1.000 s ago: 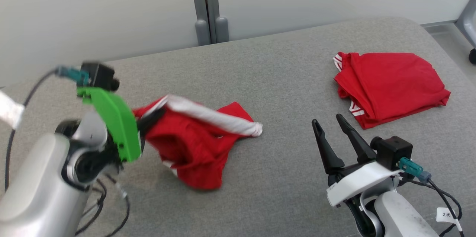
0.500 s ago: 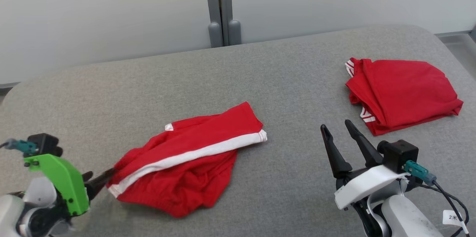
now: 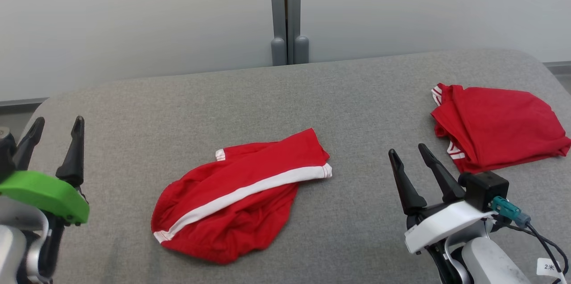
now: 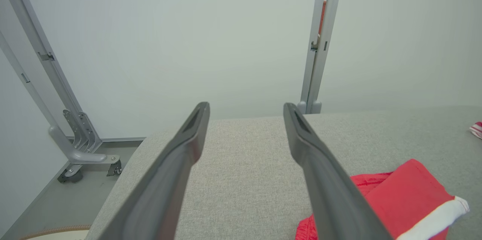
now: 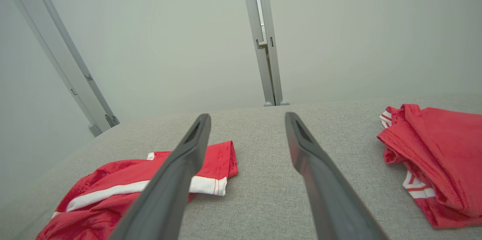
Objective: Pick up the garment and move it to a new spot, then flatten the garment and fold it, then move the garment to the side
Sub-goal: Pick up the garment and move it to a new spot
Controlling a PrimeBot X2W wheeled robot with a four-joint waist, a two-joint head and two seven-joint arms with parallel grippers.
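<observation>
Head view first: left arm sits low at the left edge with its green bracket showing, fingers pointing up and away. The left claw (image 3: 59,120) is spread wide, nothing in it, touching nothing. Right arm is at the lower right, same sort of pose, and the right claw (image 3: 407,150) is also wide open and empty. The garment (image 3: 236,199), red with a white stripe, lies crumpled on the grey bench (image 3: 178,110) between the two claws, apart from both. Another red garment (image 3: 499,128) lies roughly folded at the far right, just beyond the right claw. A grey post (image 3: 287,7) runs up the wall behind.

Left wrist view: both fingers splayed over bare bench, with the garment (image 4: 406,191) off at the lower right, partly behind one finger.

Right wrist view: fingers wide apart again, nothing between them but bench. The garment (image 5: 124,179) is lower left behind one finger, the other garment (image 5: 440,149) off to the right.
</observation>
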